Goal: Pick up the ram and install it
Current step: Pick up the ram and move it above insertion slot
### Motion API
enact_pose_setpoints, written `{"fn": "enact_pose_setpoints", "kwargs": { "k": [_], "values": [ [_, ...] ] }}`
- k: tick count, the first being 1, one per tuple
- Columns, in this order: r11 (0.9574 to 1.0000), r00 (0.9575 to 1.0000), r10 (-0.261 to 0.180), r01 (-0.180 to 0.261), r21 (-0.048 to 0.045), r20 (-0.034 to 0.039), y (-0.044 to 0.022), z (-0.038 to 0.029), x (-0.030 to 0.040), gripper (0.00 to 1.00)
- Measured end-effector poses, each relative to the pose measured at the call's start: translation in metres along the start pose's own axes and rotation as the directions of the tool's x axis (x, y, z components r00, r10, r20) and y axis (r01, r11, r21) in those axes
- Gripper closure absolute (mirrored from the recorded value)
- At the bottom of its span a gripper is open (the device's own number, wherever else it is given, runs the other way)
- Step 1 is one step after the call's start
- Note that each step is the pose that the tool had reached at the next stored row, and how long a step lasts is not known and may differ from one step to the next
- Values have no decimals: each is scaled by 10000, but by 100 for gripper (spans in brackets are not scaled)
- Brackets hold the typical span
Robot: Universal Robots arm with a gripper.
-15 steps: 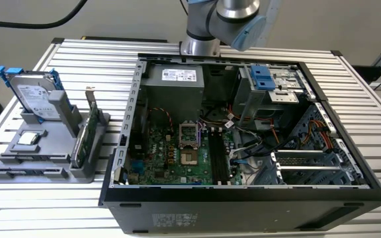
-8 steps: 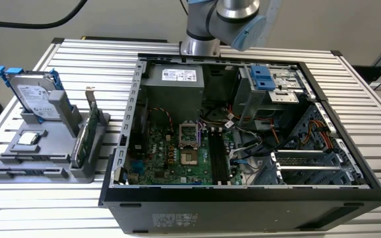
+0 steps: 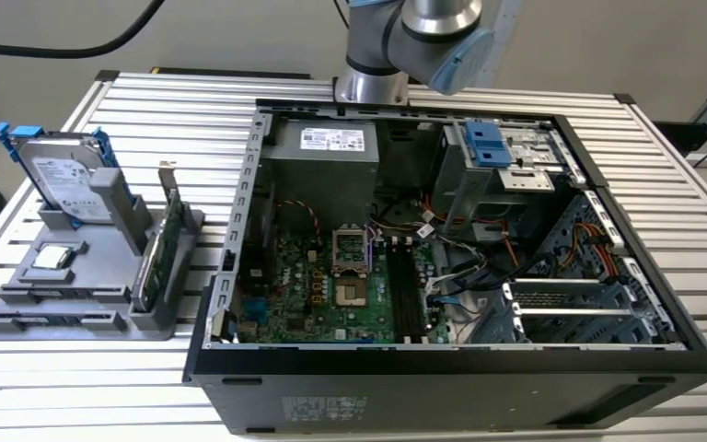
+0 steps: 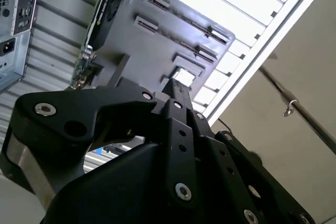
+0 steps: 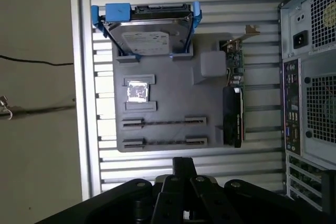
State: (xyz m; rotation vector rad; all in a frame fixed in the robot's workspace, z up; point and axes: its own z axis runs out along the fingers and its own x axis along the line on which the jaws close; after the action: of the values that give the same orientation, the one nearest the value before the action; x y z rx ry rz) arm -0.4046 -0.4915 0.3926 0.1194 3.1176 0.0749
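Observation:
The ram (image 5: 164,123) shows as a thin dark strip standing on edge in one long slot of the grey holder (image 5: 168,77), with a second similar strip (image 5: 164,141) in the slot beside it. In the exterior view the ram (image 3: 56,293) lies at the holder's front, on that view's left. My gripper (image 5: 183,162) hangs well above the slatted table, its tips over the holder near those slots. In the second wrist view the gripper (image 4: 176,83) points at the holder, fingers pressed together with nothing seen between them.
On the holder stand a silver hard drive with blue rails (image 3: 65,180), a green card with a metal bracket (image 3: 163,239) and a small square chip (image 3: 52,258). The open computer case (image 3: 599,184) lies at the exterior view's right, with black memory slots (image 3: 405,285) on its board.

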Motion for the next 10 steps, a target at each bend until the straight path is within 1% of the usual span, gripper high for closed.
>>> {"fn": "enact_pose_setpoints", "kwargs": {
  "k": [6, 10],
  "values": [
    [9991, 9991, 423, -423, 8, 21, 0, 0, 3, 100],
    [9970, 9970, 770, -770, 13, 39, -1, 0, 8, 100]
  ]
}}
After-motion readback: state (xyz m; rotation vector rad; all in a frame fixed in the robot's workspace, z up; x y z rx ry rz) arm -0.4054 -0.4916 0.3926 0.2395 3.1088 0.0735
